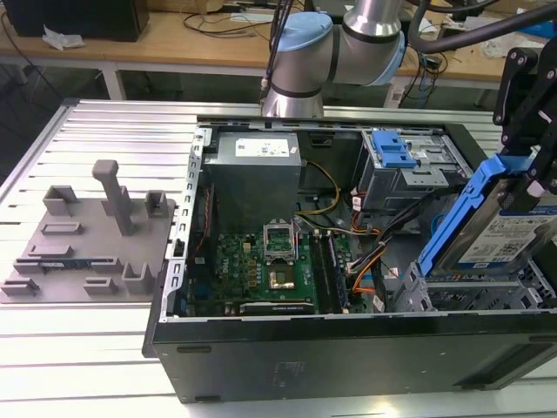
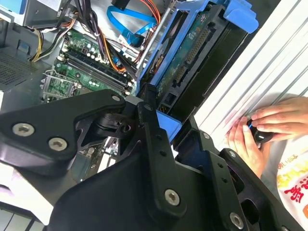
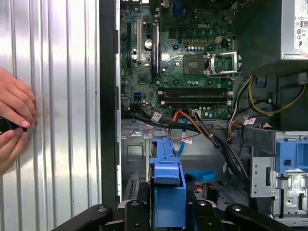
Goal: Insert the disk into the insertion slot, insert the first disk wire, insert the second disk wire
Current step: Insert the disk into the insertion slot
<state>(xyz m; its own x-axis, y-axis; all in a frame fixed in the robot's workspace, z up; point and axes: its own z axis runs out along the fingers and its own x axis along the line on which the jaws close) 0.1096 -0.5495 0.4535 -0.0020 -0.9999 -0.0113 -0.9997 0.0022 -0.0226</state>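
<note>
The fingers (image 3: 138, 214) grasp the disk (image 1: 513, 231) by its frame.
Tilted between them, it hangs just above the insertion slot (image 1: 470, 294), by the case edge at the exterior view's right.

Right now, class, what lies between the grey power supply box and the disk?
In the exterior view: the grey bay with a blue latch and loose cables, between the power supply box and the disk.
</note>
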